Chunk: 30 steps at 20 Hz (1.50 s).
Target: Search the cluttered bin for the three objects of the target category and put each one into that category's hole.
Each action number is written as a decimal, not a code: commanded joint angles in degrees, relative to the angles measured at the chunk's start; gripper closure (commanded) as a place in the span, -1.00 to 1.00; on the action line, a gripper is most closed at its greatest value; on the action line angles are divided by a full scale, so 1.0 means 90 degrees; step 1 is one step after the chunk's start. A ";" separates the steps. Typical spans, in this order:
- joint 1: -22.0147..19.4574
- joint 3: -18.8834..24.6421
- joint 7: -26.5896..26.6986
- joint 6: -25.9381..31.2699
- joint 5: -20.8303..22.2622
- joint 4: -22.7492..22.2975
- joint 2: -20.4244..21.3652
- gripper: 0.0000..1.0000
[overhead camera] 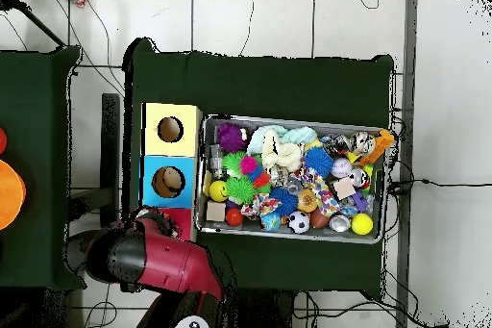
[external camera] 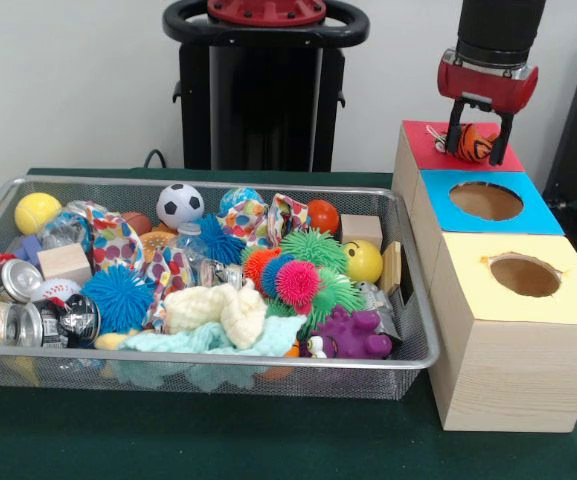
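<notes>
From the front view, I see the gripper [external camera: 478, 138] hanging directly over the red-surround hole [external camera: 438, 148], its two black fingers [external camera: 454, 132] closed around an orange plush with dark stripes [external camera: 475, 145], which sits at the top of the box. The blue-surround hole [external camera: 486, 200] and the yellow-surround hole [external camera: 525, 275] follow in a row toward the camera, each topping a pale wooden box, and both are uncovered. The wire mesh bin [external camera: 218, 358] stands just beside the boxes and is full: a soccer ball [external camera: 180, 203], a yellow ball [external camera: 36, 212], spiky balls in blue [external camera: 118, 297], pink [external camera: 297, 283] and green [external camera: 314, 248], a cream knitted cloth [external camera: 218, 310], a purple rubbery toy [external camera: 351, 335] and metal cans [external camera: 8, 322]. I cannot pick out a teddy bear or a pale yellow plush among the clutter. From the overhead view, the red and black arm [overhead camera: 159, 262] covers most of the red box [overhead camera: 183, 218]; the gripper itself is hidden beneath it. The bin [overhead camera: 292, 236] lies just beside the three boxes on the green table [overhead camera: 259, 79].
</notes>
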<state>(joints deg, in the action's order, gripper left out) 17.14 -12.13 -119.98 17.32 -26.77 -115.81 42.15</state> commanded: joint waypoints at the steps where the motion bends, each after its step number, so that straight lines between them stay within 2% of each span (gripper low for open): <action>1: -0.0164 0.0356 -0.1102 0.0717 -0.0049 0.0188 -0.0198 -1.00; 9: -0.0081 0.0294 -0.1257 0.1139 -0.0079 0.0557 -0.0288 -1.00; 17: 0.0230 -0.0194 -0.1572 0.2015 0.0117 0.1263 -0.0111 -1.00; 25: 0.0326 -0.0393 -0.1521 0.2223 0.0142 0.1366 0.0104 -1.00; 30: 0.0494 -0.0508 -0.1509 0.2123 0.0131 0.1151 0.0300 -1.00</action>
<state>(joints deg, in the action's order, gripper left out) 20.98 -15.93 -119.98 32.41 -26.67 -107.58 43.61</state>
